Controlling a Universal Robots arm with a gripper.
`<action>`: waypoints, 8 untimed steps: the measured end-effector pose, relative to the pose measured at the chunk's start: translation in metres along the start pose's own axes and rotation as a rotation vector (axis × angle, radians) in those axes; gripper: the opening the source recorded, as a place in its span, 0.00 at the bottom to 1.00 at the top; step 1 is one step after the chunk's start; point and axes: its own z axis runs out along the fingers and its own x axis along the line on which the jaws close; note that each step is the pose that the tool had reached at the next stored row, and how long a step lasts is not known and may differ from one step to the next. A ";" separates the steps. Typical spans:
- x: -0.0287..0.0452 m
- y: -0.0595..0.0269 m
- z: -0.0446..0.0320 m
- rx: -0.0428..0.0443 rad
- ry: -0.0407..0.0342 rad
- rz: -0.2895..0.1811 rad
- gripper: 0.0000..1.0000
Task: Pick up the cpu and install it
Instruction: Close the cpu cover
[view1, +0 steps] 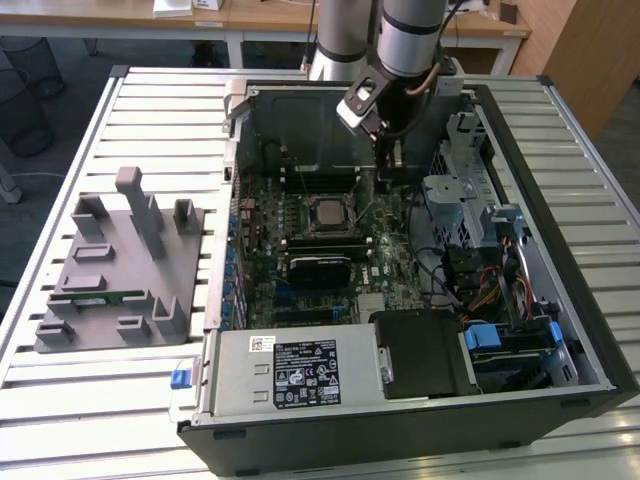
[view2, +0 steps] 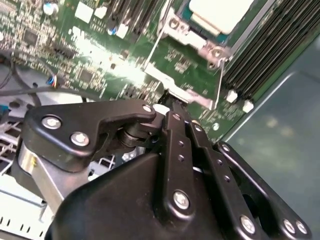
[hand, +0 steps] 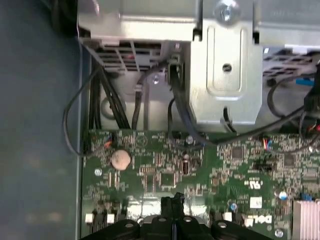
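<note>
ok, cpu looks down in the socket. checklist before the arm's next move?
1. cpu seated in socket: ok, it lies flat there in the exterior view.
2. gripper empty: ok, jaws shut in the first wrist view, with nothing between them.
3. gripper off the cpu: ok, its tips stand beside the socket, toward the exterior view's right.
4. Latch on socket closed: cannot tell.
5. Tips touching the board: cannot tell.
</note>
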 end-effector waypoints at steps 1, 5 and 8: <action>0.0000 -0.0022 0.0004 0.0000 -0.0001 0.000 0.11; 0.0002 -0.0095 0.0024 0.0000 -0.0002 0.000 0.11; 0.0003 -0.0138 0.0041 0.0000 -0.0001 0.000 0.11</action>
